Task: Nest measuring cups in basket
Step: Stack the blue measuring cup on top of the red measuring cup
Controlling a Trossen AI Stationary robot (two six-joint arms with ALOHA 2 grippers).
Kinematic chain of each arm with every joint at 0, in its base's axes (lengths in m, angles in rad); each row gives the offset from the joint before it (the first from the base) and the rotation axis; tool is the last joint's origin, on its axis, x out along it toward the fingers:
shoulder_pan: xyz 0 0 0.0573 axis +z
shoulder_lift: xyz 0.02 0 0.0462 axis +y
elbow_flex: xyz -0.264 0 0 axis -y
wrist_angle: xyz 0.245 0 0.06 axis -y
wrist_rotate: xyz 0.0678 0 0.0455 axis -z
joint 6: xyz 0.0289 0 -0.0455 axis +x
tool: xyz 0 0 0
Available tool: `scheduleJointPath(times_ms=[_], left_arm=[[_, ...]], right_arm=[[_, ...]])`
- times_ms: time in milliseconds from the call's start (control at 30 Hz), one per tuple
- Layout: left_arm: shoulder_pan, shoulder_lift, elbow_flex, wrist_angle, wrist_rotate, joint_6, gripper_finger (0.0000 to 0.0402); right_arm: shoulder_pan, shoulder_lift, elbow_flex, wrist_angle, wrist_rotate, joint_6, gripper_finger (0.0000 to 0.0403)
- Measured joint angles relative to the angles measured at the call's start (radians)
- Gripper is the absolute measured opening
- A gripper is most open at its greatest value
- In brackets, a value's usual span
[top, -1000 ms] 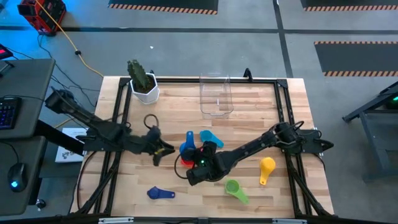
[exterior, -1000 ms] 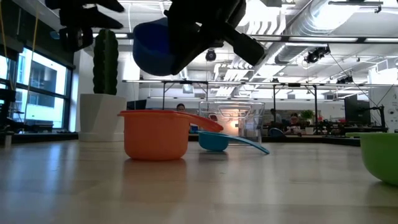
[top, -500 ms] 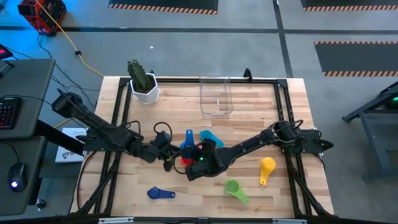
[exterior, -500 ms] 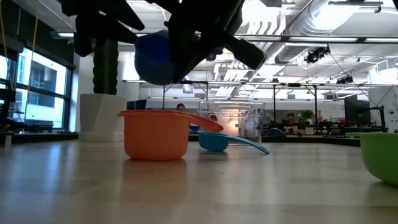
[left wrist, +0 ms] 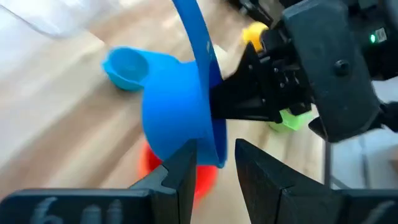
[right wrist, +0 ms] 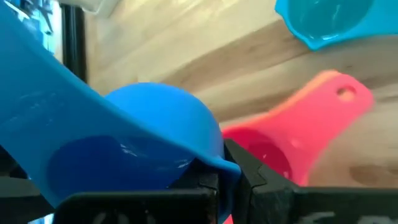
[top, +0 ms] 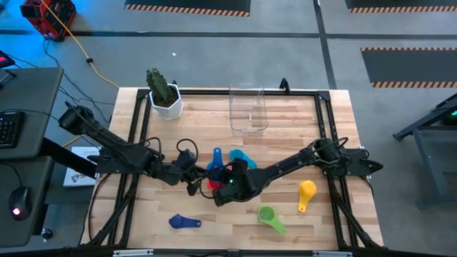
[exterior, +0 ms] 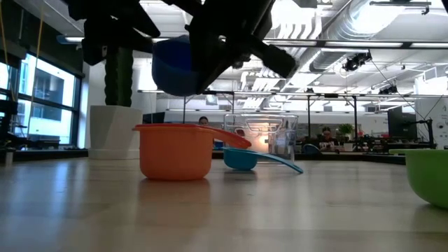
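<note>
Right now we have the blue measuring cup (left wrist: pixel 177 118) pinched by its rim in our right gripper (right wrist: pixel 227 168), jaws fully closed on it, lifted over the red cup (top: pixel 212 183) near the middle of the worktop. Our left gripper (left wrist: pixel 214 163) sits at the same rim with its jaws half open, straddling the edge but, as far as we can judge, not yet clamped. The risk is the handover: if we release on the right before the left has bitten, the cup drops onto the red one and may roll. If both pull at once, the thin rim could twist out. The basket (top: pixel 248 108) stands empty at the far edge, well apart, and the light blue cup (top: pixel 240 156), green cup (top: pixel 269 216), yellow cup (top: pixel 305 193) and dark blue cup (top: pixel 183 222) lie scattered.
</note>
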Motion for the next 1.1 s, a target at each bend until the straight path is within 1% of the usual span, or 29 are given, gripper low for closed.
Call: scheduleJointPath(times_ms=[67,233,300,367,533,700,867,1000,1100], left_arm=[[-0.001,-0.023,0.0,-0.009,-0.028,0.011,0.0101],[-0.027,-0.042,0.0,-0.084,-0.014,0.026,0.0101],[-0.043,-0.027,0.0,-0.122,-0.043,0.019,0.0101],[-0.048,-0.005,0.0,-0.114,-0.08,0.016,0.0101],[-0.046,0.015,-0.002,-0.083,-0.159,-0.043,0.0101],[-0.045,0.014,-0.002,-0.074,-0.174,-0.078,0.0101],[-0.037,0.013,0.0,-0.131,-0.236,-0.155,0.0101],[-0.016,0.012,0.0,-0.174,-0.258,-0.165,0.0101],[-0.005,0.012,0.0,-0.176,-0.262,-0.16,0.0101]], right_arm=[[-0.006,0.0,0.0,0.001,0.003,0.001,0.0],[-0.021,0.0,0.0,0.01,0.011,-0.011,0.0],[-0.025,0.0,0.0,0.032,0.011,-0.032,0.0],[-0.03,0.0,0.0,0.053,0.007,-0.06,0.0],[-0.047,0.0,0.0,0.066,-0.013,-0.112,0.0],[-0.072,0.0,0.0,0.063,-0.016,-0.163,0.0],[-0.086,0.0,-0.002,0.114,-0.006,-0.218,0.0],[-0.086,0.002,-0.003,0.135,0.01,-0.231,0.0],[-0.086,0.002,-0.003,0.135,0.02,-0.23,0.0]])
